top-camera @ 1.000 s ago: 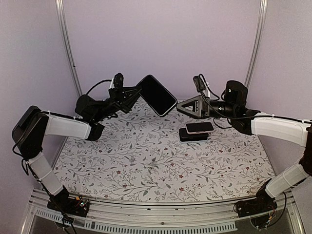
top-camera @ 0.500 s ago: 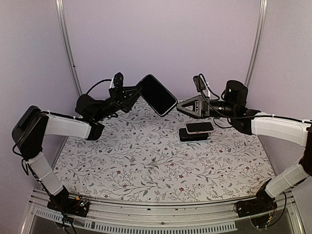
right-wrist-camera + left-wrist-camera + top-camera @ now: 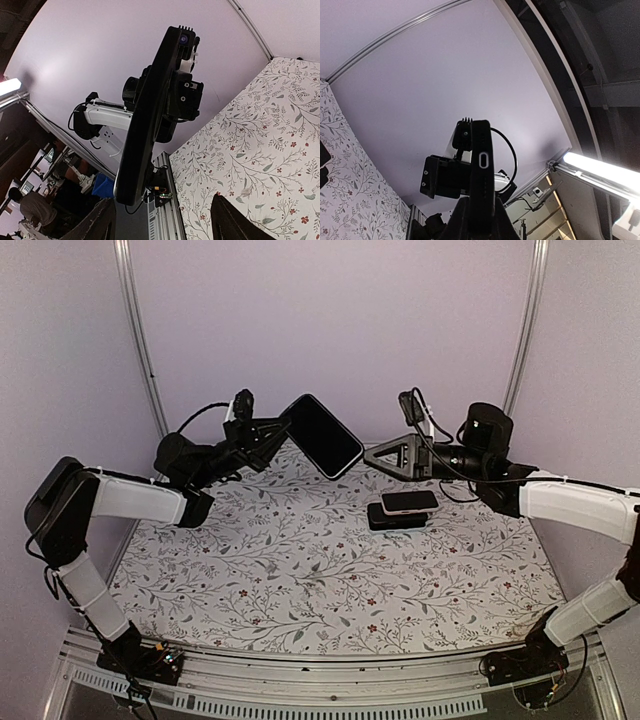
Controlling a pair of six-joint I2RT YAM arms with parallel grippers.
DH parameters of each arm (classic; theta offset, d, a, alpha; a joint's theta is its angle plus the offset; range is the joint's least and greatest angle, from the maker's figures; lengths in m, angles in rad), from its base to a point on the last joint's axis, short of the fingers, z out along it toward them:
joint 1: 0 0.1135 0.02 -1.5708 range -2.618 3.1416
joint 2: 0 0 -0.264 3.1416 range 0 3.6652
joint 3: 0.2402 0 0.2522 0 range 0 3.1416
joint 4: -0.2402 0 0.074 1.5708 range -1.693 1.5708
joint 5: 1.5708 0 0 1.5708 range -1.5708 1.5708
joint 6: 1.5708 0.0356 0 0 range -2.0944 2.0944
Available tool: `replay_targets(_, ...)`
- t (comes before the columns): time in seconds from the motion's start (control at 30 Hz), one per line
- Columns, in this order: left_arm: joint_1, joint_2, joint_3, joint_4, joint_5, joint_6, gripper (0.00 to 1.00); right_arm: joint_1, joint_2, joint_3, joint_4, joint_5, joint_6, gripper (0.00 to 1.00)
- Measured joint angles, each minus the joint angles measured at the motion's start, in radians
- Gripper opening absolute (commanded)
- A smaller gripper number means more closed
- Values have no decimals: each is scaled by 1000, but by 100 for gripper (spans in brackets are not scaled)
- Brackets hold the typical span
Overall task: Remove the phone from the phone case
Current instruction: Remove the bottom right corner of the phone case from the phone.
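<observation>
A black phone in its phone case (image 3: 322,435) hangs tilted in the air over the back of the table. My left gripper (image 3: 283,430) is shut on its left end. In the left wrist view the phone's edge (image 3: 482,165) rises straight up from between the shut fingers of the left gripper (image 3: 480,226). My right gripper (image 3: 370,456) hovers just right of the phone's lower corner, with its jaws apart. In the right wrist view the phone (image 3: 150,115) stands edge-on, its lower end above the gap of the right gripper (image 3: 160,225). Neither finger touches it.
A small pale-rimmed phone (image 3: 409,502) lies on a black block (image 3: 385,519) on the floral tablecloth (image 3: 300,570), below the right arm. Metal frame rails run up the back wall and along the near edge.
The right gripper has lifted slightly and its jaws have drawn closer together. The left arm and the phone have stayed still.
</observation>
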State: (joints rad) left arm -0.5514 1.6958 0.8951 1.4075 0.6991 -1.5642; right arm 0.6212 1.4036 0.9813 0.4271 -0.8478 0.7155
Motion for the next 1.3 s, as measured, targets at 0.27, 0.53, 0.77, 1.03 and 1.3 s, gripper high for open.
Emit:
replay_targets(0.27,0,0,0,0,5,-1,0,8,-6,0,4,0,0,59)
replay_targets(0.53,0,0,0,0,8,-4,0,9,-6,0,9,0,6,52)
replay_targets(0.77,4,0,2,1,11,-3,0,9,16,2,15,-2,23,51)
replay_targets(1.03,14,0,2,2,11,5,0,-3,50,9,-1,-2,38,50)
replay_targets(1.3,18,5,2,11,11,9,0,-13,76,11,-1,-19,60,50)
